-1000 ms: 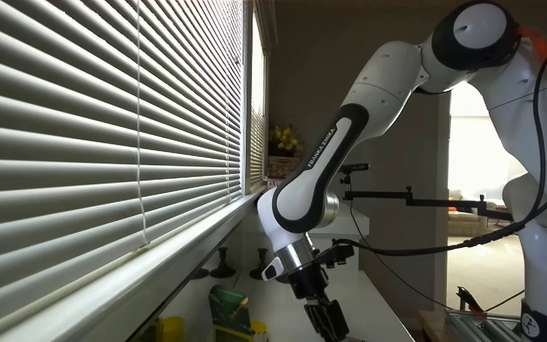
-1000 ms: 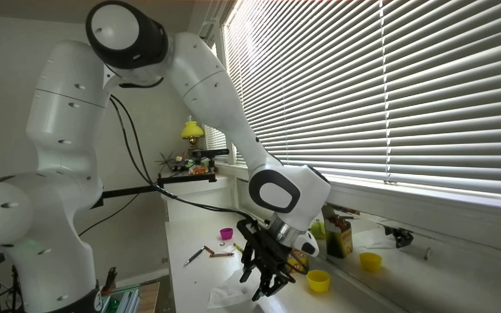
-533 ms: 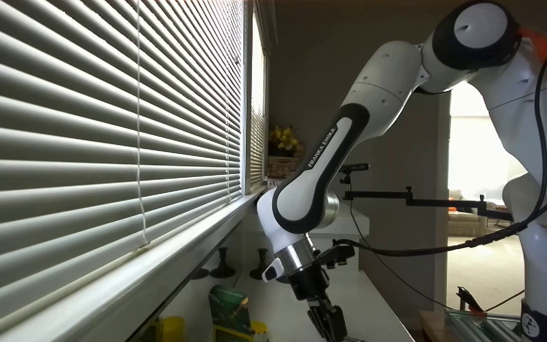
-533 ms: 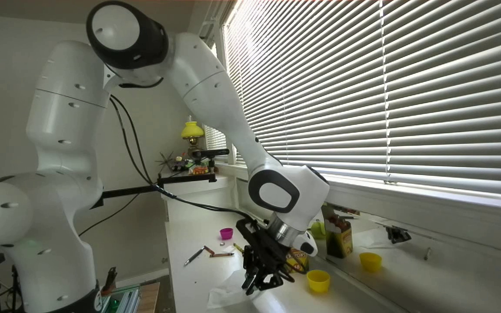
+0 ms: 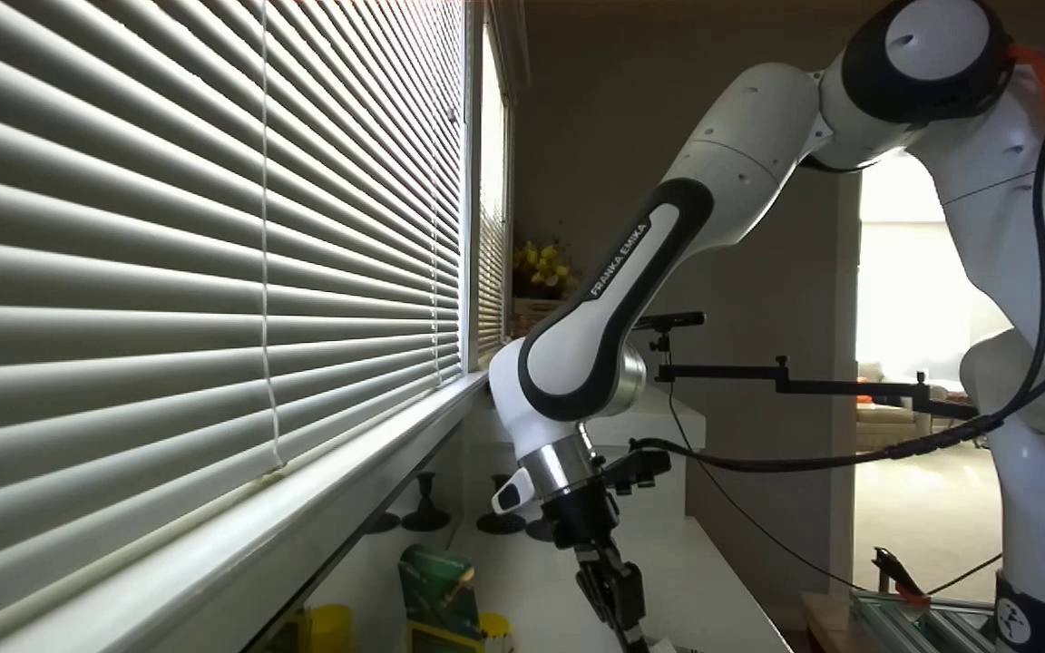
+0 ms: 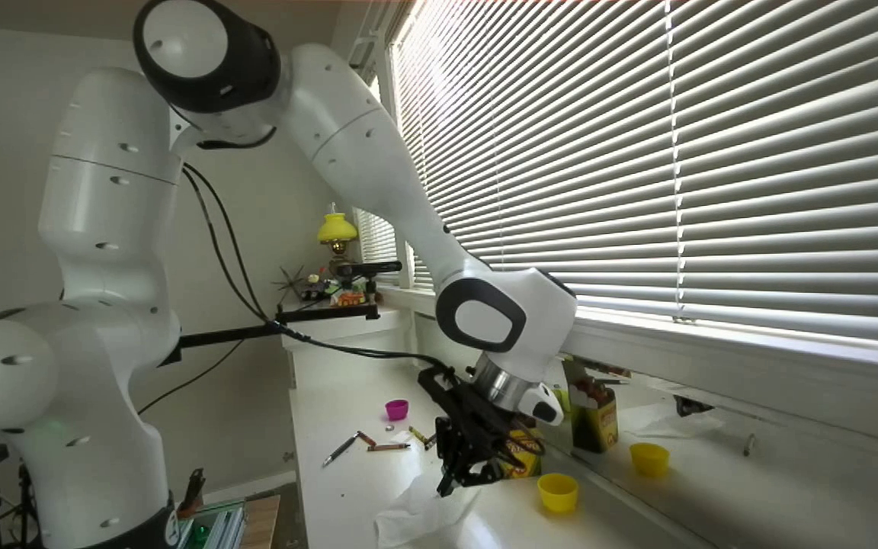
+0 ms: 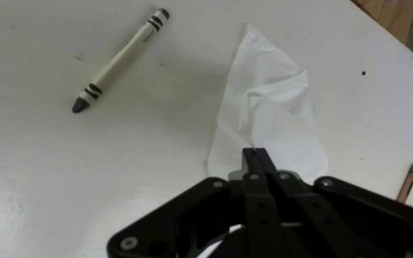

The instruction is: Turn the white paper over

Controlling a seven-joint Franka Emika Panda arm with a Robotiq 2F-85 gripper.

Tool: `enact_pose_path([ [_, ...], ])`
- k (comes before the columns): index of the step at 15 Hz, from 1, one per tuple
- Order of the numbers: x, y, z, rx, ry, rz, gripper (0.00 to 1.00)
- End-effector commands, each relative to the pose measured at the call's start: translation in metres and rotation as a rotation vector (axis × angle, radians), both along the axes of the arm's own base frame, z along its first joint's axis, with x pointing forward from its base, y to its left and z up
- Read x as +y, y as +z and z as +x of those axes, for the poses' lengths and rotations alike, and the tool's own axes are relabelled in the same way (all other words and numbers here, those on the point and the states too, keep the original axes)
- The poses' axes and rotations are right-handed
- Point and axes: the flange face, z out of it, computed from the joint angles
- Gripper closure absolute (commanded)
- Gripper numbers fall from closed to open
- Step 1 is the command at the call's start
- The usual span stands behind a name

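Note:
The white paper, thin and creased, spreads beneath my gripper in the wrist view. Both fingertips meet on it, and a sharp fold of the paper runs straight into the seam between them. In an exterior view the paper slopes up from the white counter to the tips of my gripper, its near end still on the surface. The pinched portion is hidden by the fingers. Another exterior view cuts off at the tips of my gripper, with only a sliver of paper beside them.
A white crayon with black bands lies beside the paper. Brown crayons and a dark pen are farther along the counter. A magenta cup, a yellow cup and a crayon box stand around the gripper, near a mirrored wall.
The jaws have gone from open to shut, closing on the paper. My gripper has risen a little, and part of the paper has come up with it.

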Motion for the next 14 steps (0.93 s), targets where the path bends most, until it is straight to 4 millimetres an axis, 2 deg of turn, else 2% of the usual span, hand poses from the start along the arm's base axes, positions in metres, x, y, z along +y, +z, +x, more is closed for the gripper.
enact_pose_path([
  [1,0.009,0.058,-0.002,-0.117,0.023,-0.053,1.0],
  [5,0.033,0.106,-0.007,-0.241,0.104,-0.196,1.0],
  [7,0.054,0.111,-0.019,-0.287,0.161,-0.275,1.0],
  [11,0.092,0.099,-0.055,-0.367,0.261,-0.425,1.0],
  [14,0.107,0.077,-0.086,-0.398,0.327,-0.531,1.0],
])
